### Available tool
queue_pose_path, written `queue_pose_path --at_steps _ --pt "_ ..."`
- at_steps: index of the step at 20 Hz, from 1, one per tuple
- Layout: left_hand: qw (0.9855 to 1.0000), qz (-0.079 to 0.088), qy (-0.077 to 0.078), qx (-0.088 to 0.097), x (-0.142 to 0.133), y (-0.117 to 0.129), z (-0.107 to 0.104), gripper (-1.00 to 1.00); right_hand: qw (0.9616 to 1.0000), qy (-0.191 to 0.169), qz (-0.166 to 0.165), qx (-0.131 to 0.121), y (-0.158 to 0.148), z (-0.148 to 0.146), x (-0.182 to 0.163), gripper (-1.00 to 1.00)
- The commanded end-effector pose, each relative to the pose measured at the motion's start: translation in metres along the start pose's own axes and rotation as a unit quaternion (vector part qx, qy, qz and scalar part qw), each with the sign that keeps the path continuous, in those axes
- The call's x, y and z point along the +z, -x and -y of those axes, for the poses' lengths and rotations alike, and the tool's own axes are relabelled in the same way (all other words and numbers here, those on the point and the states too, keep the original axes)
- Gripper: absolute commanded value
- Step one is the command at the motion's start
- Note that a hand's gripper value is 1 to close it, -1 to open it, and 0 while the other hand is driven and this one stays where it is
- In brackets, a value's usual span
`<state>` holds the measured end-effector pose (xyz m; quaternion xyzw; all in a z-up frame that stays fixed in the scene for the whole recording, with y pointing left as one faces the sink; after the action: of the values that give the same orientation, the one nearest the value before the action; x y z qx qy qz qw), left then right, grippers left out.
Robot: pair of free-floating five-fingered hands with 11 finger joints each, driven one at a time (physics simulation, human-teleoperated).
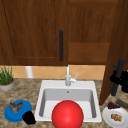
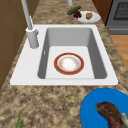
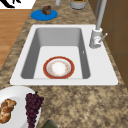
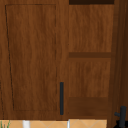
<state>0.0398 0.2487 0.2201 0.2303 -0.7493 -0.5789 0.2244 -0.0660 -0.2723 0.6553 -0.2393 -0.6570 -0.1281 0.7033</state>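
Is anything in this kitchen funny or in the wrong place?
Yes: the right cabinet door over the sink hangs wide open, with the right hand at its handle. The left hand floats beside the blue plate. A white bowl with a red rim sits upright in the sink; nothing is spilled.

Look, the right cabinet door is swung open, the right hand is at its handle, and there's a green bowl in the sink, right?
Not quite: the bowl in the sink is white with a red rim, as the side views show. The rest holds: the right cabinet door is swung open, with the right hand at its handle.
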Motion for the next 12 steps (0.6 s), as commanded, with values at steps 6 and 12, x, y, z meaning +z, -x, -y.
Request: queue_pose_path --at_steps 6,12 --pt "1.0000 0.000 0.000 0.000 0.000 0.000 0.000 0.00 0.9996 -0.029 0.009 -0.001 0.020 0.064 -0.010 1.00" --pt "1.0000 0.000 0.000 0.000 0.000 0.000 0.000 0.00 0.9972 -0.067 0.031 -0.008 0.022 0.105 -0.021 1.00"
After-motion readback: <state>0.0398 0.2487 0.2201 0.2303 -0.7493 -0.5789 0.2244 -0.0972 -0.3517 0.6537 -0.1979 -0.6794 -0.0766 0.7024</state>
